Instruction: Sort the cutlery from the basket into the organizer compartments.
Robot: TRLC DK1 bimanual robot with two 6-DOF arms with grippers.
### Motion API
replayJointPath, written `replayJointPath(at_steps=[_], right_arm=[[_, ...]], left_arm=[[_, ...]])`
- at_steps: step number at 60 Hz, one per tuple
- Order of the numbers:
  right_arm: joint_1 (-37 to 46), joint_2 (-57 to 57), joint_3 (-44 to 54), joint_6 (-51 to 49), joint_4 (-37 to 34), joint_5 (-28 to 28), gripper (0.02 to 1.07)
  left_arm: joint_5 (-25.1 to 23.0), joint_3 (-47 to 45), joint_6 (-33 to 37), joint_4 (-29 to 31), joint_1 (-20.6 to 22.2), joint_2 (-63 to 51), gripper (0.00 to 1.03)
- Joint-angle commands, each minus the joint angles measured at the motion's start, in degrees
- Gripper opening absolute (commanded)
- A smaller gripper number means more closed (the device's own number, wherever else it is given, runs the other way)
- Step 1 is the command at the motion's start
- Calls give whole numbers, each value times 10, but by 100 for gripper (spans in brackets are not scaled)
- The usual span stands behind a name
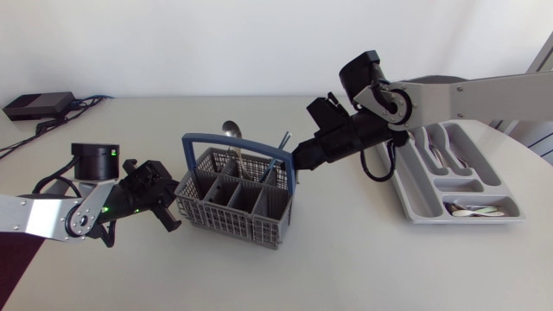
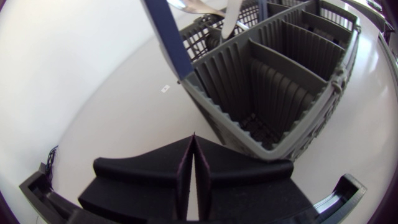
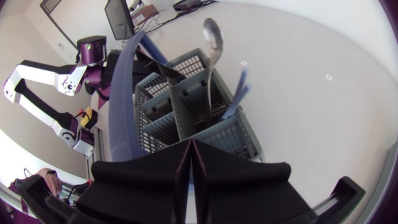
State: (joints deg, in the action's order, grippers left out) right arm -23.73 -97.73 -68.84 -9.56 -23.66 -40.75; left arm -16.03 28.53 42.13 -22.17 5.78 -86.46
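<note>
The left claw [image 2: 194, 146] is sitting clenched and empty at 9 o'clock of the grey slotted plastic basket with the blue handle [image 1: 229, 223]. The basket's near cells are looking bare. At its 12 o'clock edge a silver metal spoon [image 3: 211, 37] and a blue-handled piece [image 3: 239, 93] are waiting. The right claw [image 3: 191, 146], clenched on nothing, is hovering at 2 o'clock. Out at 3 o'clock, the grey plastic organizer tray [image 1: 416, 200] is holding several sorted pieces [image 1: 475, 209], so I'd say well along, with a few left.
</note>
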Motion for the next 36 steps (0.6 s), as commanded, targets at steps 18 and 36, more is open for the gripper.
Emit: replayJointPath(at_steps=[18, 36], right_arm=[[-34, 109, 85, -18, -31, 23, 7], [60, 177, 162, -49, -16, 87, 7]], left_arm=[[-7, 87, -28, -12, 10, -65, 4], [-17, 11, -23, 35, -14, 66, 4]])
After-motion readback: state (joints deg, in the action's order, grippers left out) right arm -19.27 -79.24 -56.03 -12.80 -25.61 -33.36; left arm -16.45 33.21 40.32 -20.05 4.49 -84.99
